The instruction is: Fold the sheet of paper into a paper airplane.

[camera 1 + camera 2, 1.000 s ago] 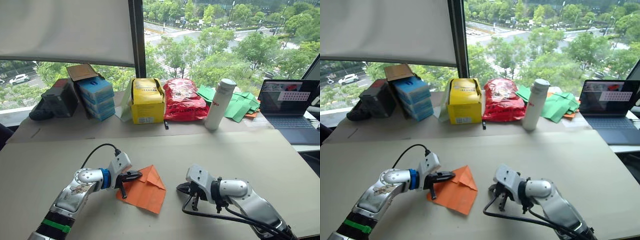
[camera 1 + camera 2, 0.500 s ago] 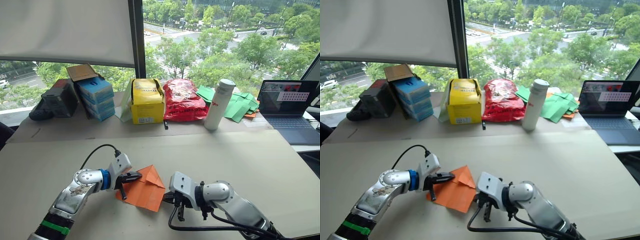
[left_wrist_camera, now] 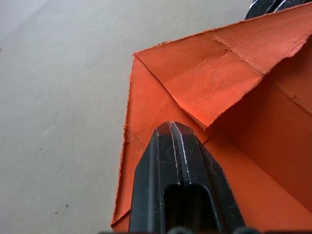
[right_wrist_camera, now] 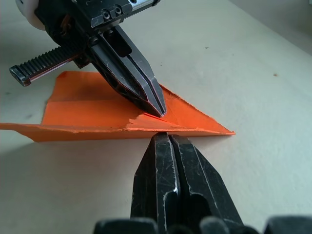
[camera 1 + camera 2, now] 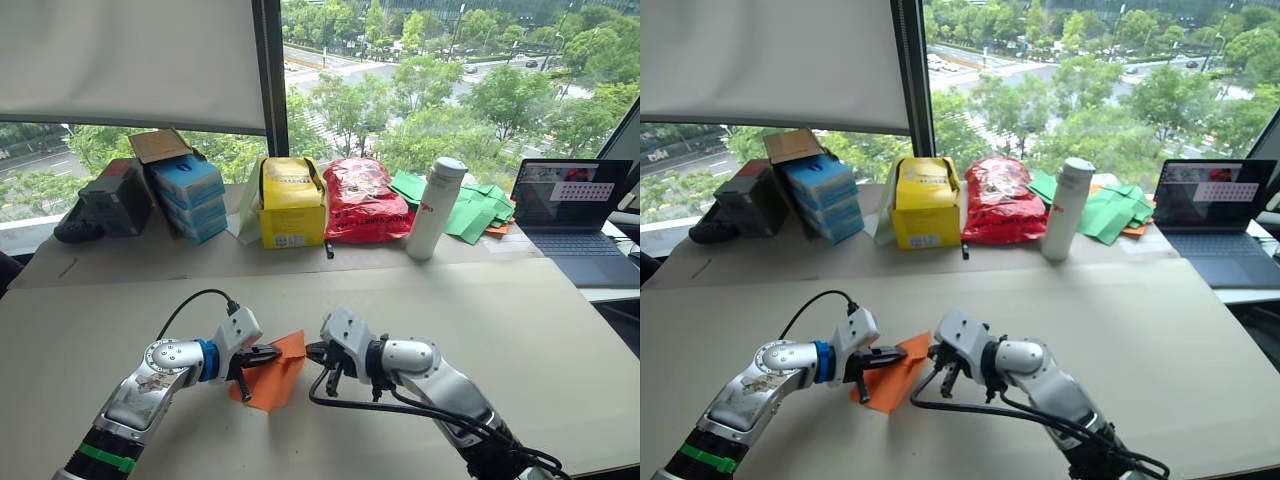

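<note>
Left tool point(image 5: 270, 352), fingers pressed together, pins the sheet of paper point(image 5: 272, 374) to the tabletop point(image 5: 520, 310); the right tool point(image 4: 165, 134), also closed, nudges its raised edge. Thin, light and limp, it probably tears easily, so take it by a folded edge. No writing is readable.

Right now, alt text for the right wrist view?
Two shut black two-finger tools meet tip to tip at the lifted edge of a creased bright orange paper sheet on a beige table: the right tool from below, the left tool pressing down from above.
</note>
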You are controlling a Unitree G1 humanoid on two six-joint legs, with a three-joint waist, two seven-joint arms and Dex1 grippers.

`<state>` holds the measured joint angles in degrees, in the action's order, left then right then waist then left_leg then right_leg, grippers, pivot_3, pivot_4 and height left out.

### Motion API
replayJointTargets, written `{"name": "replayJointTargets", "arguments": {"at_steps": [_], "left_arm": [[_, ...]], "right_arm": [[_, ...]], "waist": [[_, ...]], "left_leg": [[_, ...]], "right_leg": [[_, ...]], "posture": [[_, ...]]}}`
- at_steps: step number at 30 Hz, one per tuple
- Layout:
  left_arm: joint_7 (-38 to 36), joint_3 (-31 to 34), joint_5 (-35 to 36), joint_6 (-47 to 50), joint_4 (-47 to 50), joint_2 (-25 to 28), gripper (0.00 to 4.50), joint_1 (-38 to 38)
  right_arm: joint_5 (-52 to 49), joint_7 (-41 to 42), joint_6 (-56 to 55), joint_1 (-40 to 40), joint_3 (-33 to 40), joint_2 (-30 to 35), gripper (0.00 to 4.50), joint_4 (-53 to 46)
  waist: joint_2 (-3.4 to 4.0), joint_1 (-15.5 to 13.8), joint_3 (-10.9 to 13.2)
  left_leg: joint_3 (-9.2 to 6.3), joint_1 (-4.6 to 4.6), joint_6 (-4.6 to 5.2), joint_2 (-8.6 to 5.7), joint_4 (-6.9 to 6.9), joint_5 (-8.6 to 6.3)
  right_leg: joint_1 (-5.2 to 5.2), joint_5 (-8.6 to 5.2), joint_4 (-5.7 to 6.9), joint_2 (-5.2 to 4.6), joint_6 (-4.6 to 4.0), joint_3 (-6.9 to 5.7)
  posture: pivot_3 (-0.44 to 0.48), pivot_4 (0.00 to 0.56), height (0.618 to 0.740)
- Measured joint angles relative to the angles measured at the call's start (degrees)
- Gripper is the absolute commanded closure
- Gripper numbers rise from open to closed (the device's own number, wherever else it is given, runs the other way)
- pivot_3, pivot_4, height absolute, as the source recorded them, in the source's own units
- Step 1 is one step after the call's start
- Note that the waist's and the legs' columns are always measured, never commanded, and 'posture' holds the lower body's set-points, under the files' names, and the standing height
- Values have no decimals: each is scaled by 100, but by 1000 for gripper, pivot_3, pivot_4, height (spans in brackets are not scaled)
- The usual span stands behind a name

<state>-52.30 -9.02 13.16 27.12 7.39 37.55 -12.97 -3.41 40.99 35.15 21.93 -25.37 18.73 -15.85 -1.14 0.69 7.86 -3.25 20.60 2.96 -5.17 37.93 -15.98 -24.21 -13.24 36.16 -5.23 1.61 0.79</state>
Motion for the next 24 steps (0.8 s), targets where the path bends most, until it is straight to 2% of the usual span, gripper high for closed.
{"name": "replayJointTargets", "arguments": {"at_steps": [12,24], "left_arm": [[-138,-272,-6,281,231,32,4474,-158],[-80,-408,-126,313,148,-237,4474,-302]], "right_arm": [[34,-7,-71,64,-121,-153,4500,327],[63,-90,-73,287,-124,-339,4500,554]], "waist": [[0,0,0],[0,-52,0]], "left_leg": [[0,15,-1,-2,0,1],[0,14,-22,-10,7,14]], "right_leg": [[-11,0,1,0,0,0],[-6,2,1,-1,2,-3]], "posture": [[0,150,740],[0,150,740]]}}
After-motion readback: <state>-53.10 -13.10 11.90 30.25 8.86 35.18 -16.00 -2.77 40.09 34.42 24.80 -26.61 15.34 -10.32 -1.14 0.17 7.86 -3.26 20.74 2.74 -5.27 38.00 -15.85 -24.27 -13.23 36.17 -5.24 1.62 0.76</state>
